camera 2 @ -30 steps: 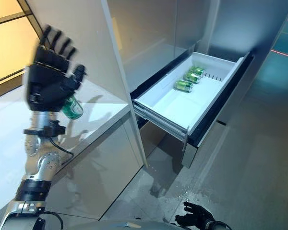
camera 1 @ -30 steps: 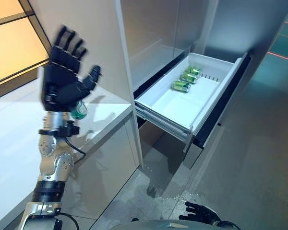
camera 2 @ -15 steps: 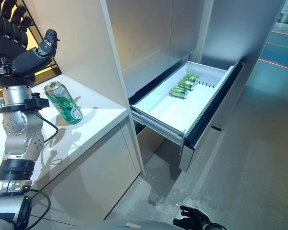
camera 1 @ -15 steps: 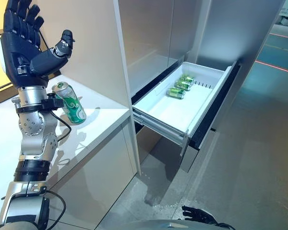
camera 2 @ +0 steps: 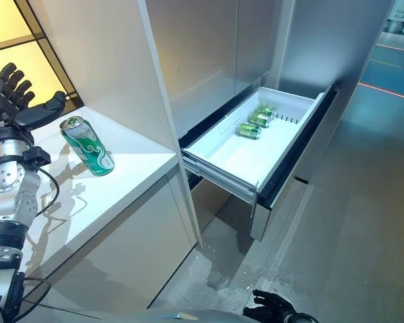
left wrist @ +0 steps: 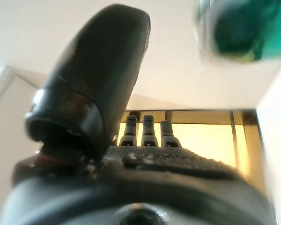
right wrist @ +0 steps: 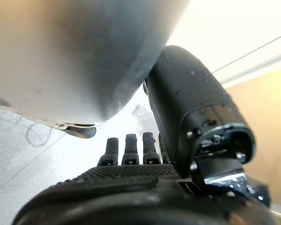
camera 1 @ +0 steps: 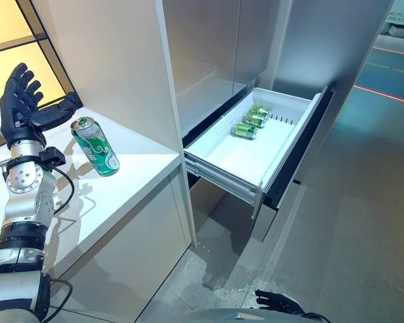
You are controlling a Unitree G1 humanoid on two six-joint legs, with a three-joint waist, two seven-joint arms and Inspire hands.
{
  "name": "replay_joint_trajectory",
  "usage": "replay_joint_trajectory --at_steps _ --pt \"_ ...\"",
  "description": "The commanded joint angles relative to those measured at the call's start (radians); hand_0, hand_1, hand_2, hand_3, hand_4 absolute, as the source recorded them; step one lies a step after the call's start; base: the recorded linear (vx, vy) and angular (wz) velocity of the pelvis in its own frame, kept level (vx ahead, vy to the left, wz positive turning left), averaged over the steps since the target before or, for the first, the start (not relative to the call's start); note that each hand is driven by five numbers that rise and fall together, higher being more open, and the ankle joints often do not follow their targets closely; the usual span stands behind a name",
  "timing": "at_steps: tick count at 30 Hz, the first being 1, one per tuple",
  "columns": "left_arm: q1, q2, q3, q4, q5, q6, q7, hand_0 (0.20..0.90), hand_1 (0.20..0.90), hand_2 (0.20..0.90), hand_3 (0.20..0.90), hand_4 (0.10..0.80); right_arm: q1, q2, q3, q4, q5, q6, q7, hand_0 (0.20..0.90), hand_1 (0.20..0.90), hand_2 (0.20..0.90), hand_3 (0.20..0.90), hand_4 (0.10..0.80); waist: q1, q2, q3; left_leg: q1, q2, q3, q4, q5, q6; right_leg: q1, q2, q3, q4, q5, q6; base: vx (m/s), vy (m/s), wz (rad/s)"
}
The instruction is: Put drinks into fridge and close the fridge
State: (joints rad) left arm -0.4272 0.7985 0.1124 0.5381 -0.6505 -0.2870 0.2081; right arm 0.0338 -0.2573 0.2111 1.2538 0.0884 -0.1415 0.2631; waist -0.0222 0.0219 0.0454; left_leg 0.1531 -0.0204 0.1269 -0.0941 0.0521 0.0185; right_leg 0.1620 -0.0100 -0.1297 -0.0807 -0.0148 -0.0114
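One green can [camera 1: 95, 146] stands on the desk [camera 1: 131, 176] beside the spread, empty left hand [camera 1: 23, 108]; three cans [camera 1: 250, 122] (lying down) are in the open fridge drawer [camera 1: 239, 158]. The right hand [camera 2: 269, 311] hangs low, fingers relaxed.

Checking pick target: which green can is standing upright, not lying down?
The green can on the white counter, beside the open left hand, stands upright. The three cans in the open fridge drawer all lie on their sides.

White counter [camera 1: 131, 171]; grey floor [camera 1: 363, 222] (speckled)
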Motion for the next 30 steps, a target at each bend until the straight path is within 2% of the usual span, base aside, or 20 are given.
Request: replay_joint_trajectory --at_steps 1,10,16,22,25,30 --pt "-0.219 0.112 0.018 0.015 -0.032 -0.069 -0.040 0.900 0.900 0.900 0.900 0.800 0.023 -0.054 0.054 0.038 -0.045 0.005 0.014 0.900 0.900 0.900 0.900 0.800 -0.016 0.019 -0.003 0.026 -0.060 -0.043 0.059 -0.170 0.059 -0.052 -0.016 0.014 0.138 -0.096 0.065 0.022 0.040 -0.07" --pt "-0.205 0.085 0.014 0.011 -0.140 -0.044 -0.159 0.900 0.900 0.900 0.900 0.800 0.022 -0.063 0.045 0.030 -0.063 0.012 0.026 0.900 0.900 0.900 0.900 0.800 -0.016 0.018 0.008 0.022 -0.065 -0.043 0.059 -0.172 0.064 -0.067 -0.022 0.018 0.150 -0.094 0.073 0.018 0.044 -0.03" --pt "-0.210 0.068 0.020 -0.005 -0.216 -0.049 -0.180 0.900 0.900 0.900 0.900 0.800 0.024 -0.067 0.043 0.028 -0.076 0.021 0.024 0.900 0.900 0.900 0.900 0.800 -0.018 0.018 0.011 0.020 -0.066 -0.039 0.061 -0.173 0.065 -0.072 -0.027 0.020 0.156 -0.092 0.079 0.020 0.041 -0.01" --pt "-0.219 0.059 0.008 -0.012 -0.198 -0.038 -0.200 0.900 0.900 0.900 0.900 0.800 0.023 -0.071 0.041 0.025 -0.081 0.020 0.026 0.900 0.900 0.900 0.900 0.800 -0.020 0.018 0.019 0.015 -0.069 -0.036 0.070 -0.177 0.069 -0.081 -0.031 0.023 0.167 -0.092 0.082 0.002 0.005 0.00" --pt "-0.214 0.057 -0.011 -0.014 -0.126 -0.026 -0.189 0.900 0.900 0.900 0.900 0.800 0.023 -0.071 0.043 0.021 -0.078 0.017 0.027 0.900 0.900 0.900 0.900 0.800 -0.020 0.017 0.023 0.013 -0.070 -0.035 0.076 -0.180 0.071 -0.088 -0.033 0.025 0.177 -0.093 0.086 0.000 0.000 0.00" --pt "-0.205 0.058 -0.017 0.003 -0.130 -0.020 -0.227 0.900 0.900 0.900 0.900 0.800 0.023 -0.073 0.041 0.012 -0.078 0.021 0.033 0.900 0.900 0.900 0.900 0.800 -0.021 0.015 0.028 0.008 -0.072 -0.035 0.085 -0.182 0.073 -0.092 -0.034 0.030 0.182 -0.092 0.088 0.000 0.000 0.00"
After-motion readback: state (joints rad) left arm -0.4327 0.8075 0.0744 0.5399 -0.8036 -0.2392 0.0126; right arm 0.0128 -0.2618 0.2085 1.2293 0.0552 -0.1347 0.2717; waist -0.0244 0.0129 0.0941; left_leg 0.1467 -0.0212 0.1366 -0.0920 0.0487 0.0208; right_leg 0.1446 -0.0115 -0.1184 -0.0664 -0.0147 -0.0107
